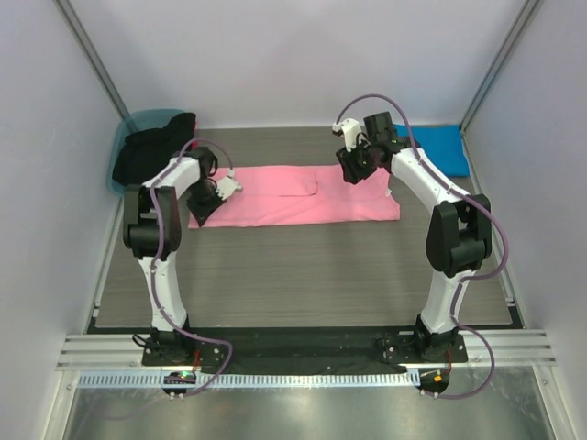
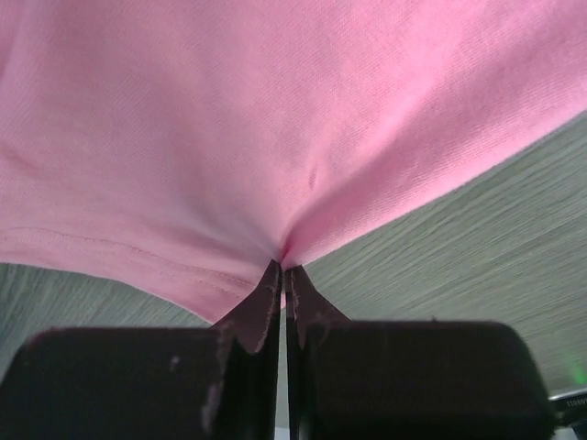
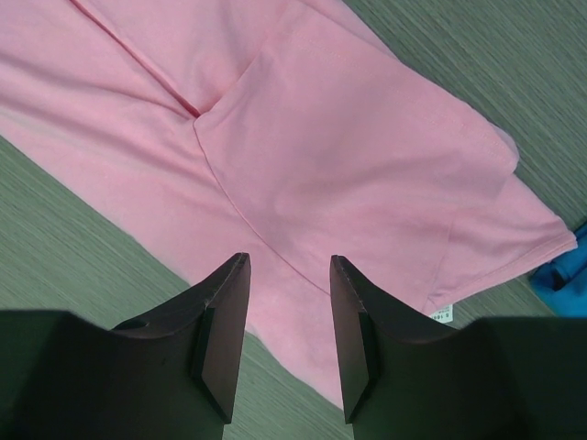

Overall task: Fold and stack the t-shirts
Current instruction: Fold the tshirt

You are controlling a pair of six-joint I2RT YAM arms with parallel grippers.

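Right now your left gripper [image 2: 282,273] is clenched on the left edge of the pink t-shirt [image 1: 303,194], which lies as 1 long strip across the grey wood-grain table [image 1: 303,275]. Your right gripper [image 3: 289,264] hovers above its other end, jaws apart, grasping nothing. The blue t-shirt [image 1: 438,147] sits far right (beside the white wall [image 1: 550,137]).

Plain bubblegum pink shirt [image 1: 293,206], no print. Bright solid blue shirt [image 1: 438,147]. Grey table [image 1: 303,275], fine streaky wood grain. Teal tub [image 1: 127,128], black cloth [image 1: 160,142]. White arms [image 1: 165,275] with black joints, purple cables [image 1: 367,95].
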